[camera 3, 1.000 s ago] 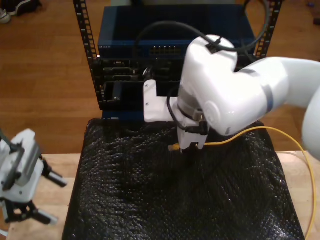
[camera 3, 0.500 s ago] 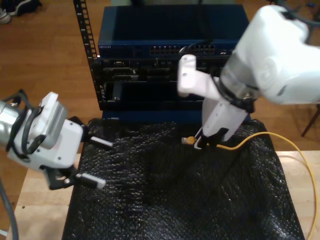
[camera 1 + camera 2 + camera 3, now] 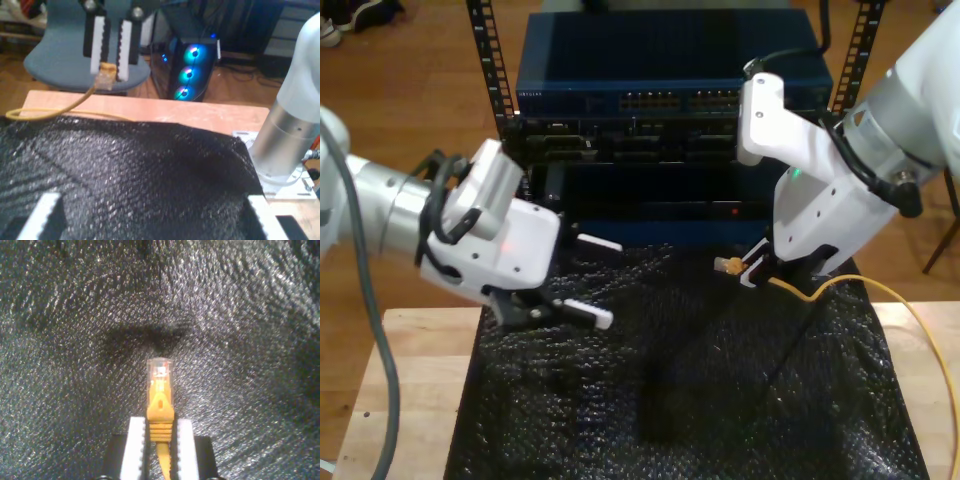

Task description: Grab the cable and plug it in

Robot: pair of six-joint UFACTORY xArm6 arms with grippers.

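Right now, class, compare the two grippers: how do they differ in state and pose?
My second gripper is shut on the cable just behind its clear plug; my first gripper is open, nothing between its fingers. In the exterior view my second gripper is on the right, holding the plug above the black mat, while my first gripper on the left points across the mat toward it. Both have white ridged pads.
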